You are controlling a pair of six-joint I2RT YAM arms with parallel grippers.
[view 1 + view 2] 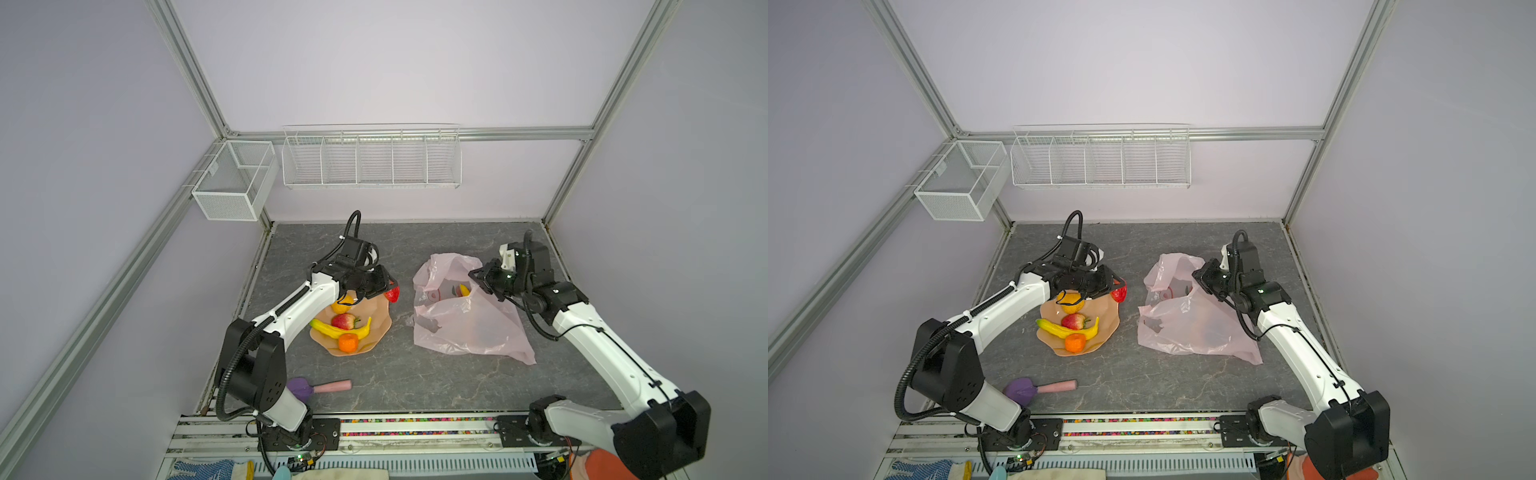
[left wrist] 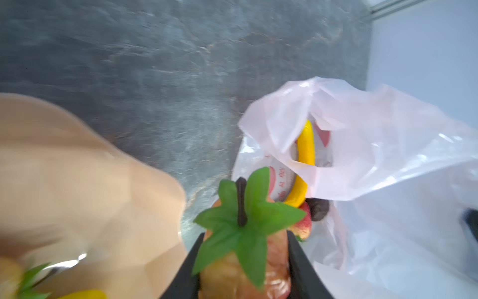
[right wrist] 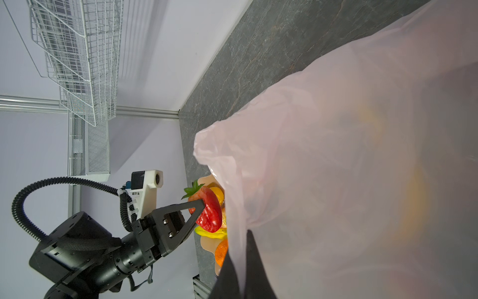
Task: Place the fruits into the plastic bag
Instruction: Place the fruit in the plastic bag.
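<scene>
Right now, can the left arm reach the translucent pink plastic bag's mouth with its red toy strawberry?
Probably yes: the right end effector holds the bag open, its mouth faces the strawberry, and only bare tabletop lies between.

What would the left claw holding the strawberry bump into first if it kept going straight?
Most likely the plastic bag: the left gripper, shut on the strawberry, points at its open mouth, with only bare table between. Depth is hard to judge.
</scene>
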